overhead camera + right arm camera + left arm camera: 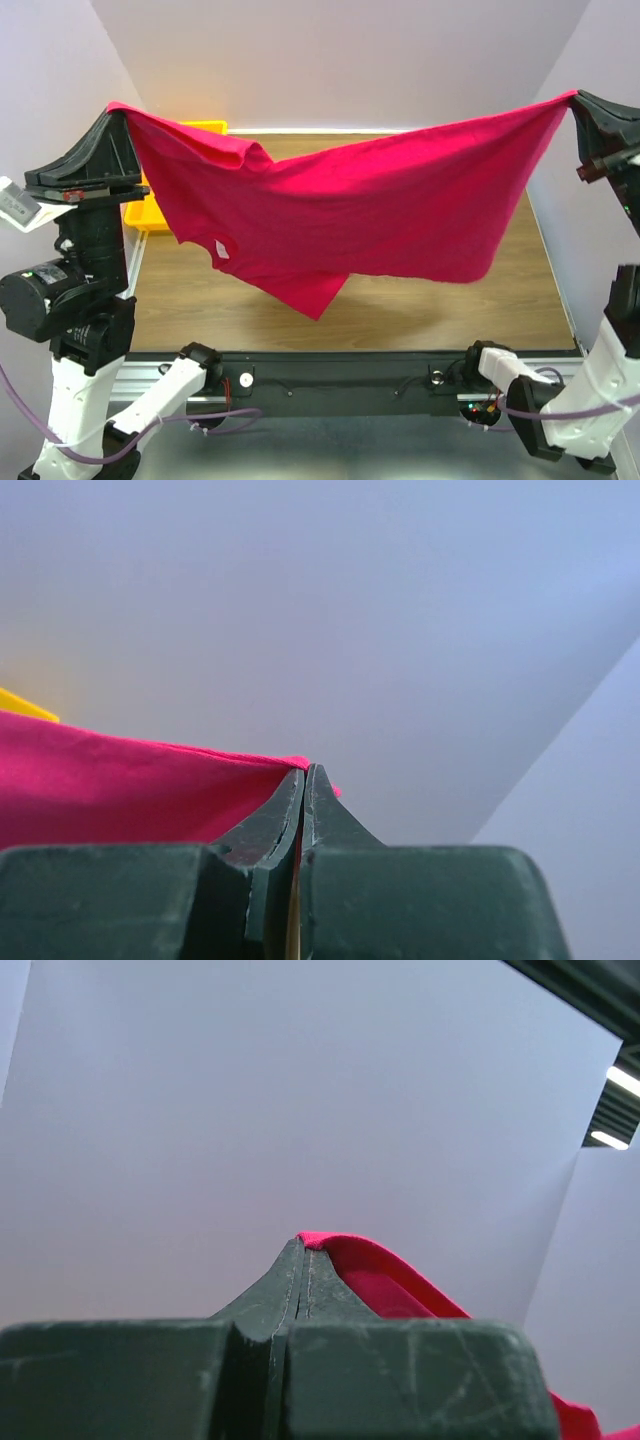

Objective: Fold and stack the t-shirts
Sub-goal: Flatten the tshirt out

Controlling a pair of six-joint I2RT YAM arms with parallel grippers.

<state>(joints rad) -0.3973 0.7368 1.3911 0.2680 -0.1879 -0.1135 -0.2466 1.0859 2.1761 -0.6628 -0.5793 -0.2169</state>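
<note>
The crimson-red t-shirt hangs stretched in the air between both grippers, sagging in the middle, above the wooden table. Its neck opening with a small white label hangs at the lower left. My left gripper is shut on one corner of the t-shirt at the upper left; the cloth shows at its tips in the left wrist view. My right gripper is shut on the opposite corner at the upper right; the cloth runs left from its tips in the right wrist view.
A yellow plastic tray sits at the table's back left, mostly hidden behind the shirt and left arm; a sliver shows in the right wrist view. The wooden table lies below. White walls enclose the back and sides.
</note>
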